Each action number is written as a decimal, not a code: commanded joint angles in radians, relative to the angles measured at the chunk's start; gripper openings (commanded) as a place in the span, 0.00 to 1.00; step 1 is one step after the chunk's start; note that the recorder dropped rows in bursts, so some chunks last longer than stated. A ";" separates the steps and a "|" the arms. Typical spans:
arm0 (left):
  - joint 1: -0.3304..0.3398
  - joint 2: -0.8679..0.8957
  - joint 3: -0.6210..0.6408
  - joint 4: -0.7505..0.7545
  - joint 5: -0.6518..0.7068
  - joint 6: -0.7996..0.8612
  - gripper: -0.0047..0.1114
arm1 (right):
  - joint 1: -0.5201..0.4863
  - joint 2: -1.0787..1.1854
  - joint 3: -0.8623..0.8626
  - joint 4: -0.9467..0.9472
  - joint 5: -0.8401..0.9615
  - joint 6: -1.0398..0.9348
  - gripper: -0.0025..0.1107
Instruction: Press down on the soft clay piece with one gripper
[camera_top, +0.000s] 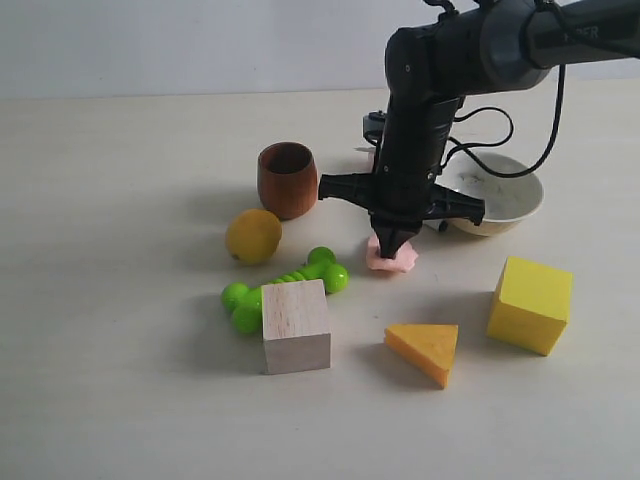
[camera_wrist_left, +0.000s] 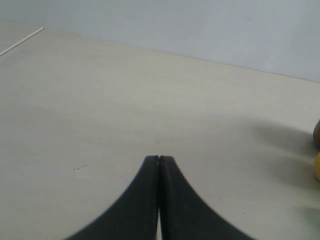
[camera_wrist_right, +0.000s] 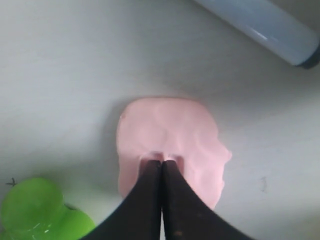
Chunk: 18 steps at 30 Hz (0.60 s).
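Desk (camera_top: 120, 380) first: pale, wide, carrying everything. Over it my right arm (camera_top: 440, 60) reaches in from the upper right of the exterior view, black and bulky, cables looping, its end pointing straight down.

Behind the arm sits the white bowl (camera_top: 515, 195), partly hidden by the crossbar. The yellow cube (camera_top: 530, 303) is out on the right and the wooden block (camera_top: 296, 325) is near the front. The brown wooden cup (camera_top: 287, 180) stands at the back, left of the arm. The orange cheese wedge (camera_top: 425, 348) lies between block and cube. The lemon (camera_top: 253, 236) sits just in front of the cup, and the green dumbbell toy (camera_top: 285, 288) lies just behind the block.

Now the small one. The soft clay piece (camera_top: 392, 260), flat and salmon pink, lies on the desk directly under my right tool (camera_top: 392, 243), right of the green toy and in front of the bowl.

The right wrist view shows the right tool (camera_wrist_right: 162, 162) with fingers pressed together. Its tips are sunk into the clay (camera_wrist_right: 170, 135) near its middle, with two little dents around them.

My left tool (camera_wrist_left: 159, 159) has its fingers together too, holding nothing, with bare desk beyond it.
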 joint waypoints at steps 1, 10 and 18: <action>-0.006 -0.006 -0.001 0.001 -0.007 -0.002 0.04 | 0.001 0.020 0.002 -0.001 0.003 -0.004 0.02; -0.006 -0.006 -0.001 0.001 -0.007 -0.002 0.04 | 0.001 0.015 0.000 0.030 0.000 -0.015 0.04; -0.006 -0.006 -0.001 0.001 -0.007 -0.002 0.04 | 0.001 -0.028 0.000 -0.007 -0.005 -0.024 0.24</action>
